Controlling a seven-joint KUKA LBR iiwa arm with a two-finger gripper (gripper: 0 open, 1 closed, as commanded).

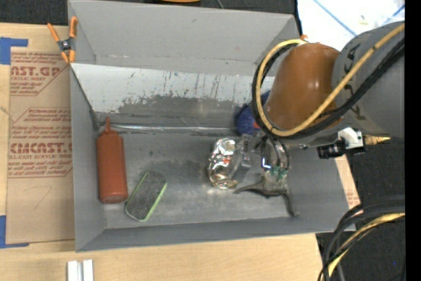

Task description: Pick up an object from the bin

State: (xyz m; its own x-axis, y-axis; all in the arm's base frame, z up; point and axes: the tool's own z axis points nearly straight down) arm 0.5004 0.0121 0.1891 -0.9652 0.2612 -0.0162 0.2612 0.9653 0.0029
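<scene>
Cardboard sheet (33, 187) along the bin's (177, 36) left side: red print, repeated and partly cut off. Large letters read "…CAST.G…", smaller line beneath reads "CELL-CAST ACRYLIC SHEET".

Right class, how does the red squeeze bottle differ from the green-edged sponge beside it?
The red squeeze bottle is longer, rounded, with a nozzle tip; the green-edged sponge is shorter, flat, grey-topped. The bottle lies parallel to the side wall; the sponge lies slanted. Both rest on the bin floor.
</scene>
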